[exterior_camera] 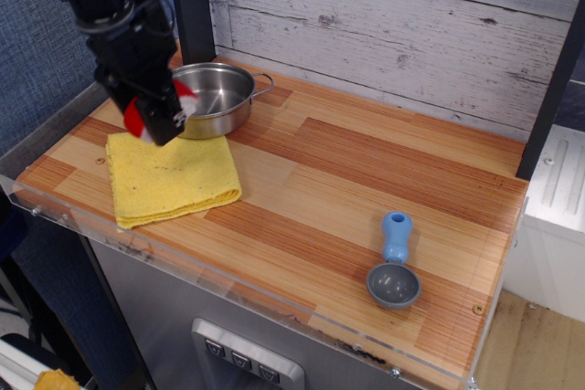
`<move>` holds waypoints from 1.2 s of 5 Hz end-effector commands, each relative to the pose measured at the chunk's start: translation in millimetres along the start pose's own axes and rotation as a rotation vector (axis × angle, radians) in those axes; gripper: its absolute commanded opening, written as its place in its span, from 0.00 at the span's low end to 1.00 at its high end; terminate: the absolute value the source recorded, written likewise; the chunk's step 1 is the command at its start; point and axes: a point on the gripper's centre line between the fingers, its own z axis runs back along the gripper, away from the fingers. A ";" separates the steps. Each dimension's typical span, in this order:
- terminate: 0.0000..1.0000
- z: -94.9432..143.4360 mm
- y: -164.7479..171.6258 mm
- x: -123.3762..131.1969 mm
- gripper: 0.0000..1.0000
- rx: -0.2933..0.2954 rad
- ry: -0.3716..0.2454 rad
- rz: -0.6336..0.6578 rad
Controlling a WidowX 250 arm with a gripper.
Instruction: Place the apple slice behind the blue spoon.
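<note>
My gripper (157, 116) is shut on the apple slice (135, 116), whose red skin and white face show on either side of the black fingers. It holds the slice in the air above the back edge of the yellow cloth (170, 177), at the left of the wooden counter. The blue spoon (395, 262) lies far off at the front right, light-blue handle pointing back and grey-blue bowl toward the front edge.
A steel pot (212, 96) stands at the back left, just behind and to the right of the gripper. A dark post (190, 2) rises behind it against the plank wall. The counter's front edge (274, 303) has a clear plastic lip.
</note>
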 end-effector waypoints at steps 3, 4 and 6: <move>0.00 23.8 -64.2 103.6 0.00 -0.019 -0.126 -0.076; 0.00 6.3 -89.4 119.0 0.00 -0.028 -0.089 -0.116; 0.00 -31.9 -117.0 132.8 0.00 -0.041 -0.022 -0.224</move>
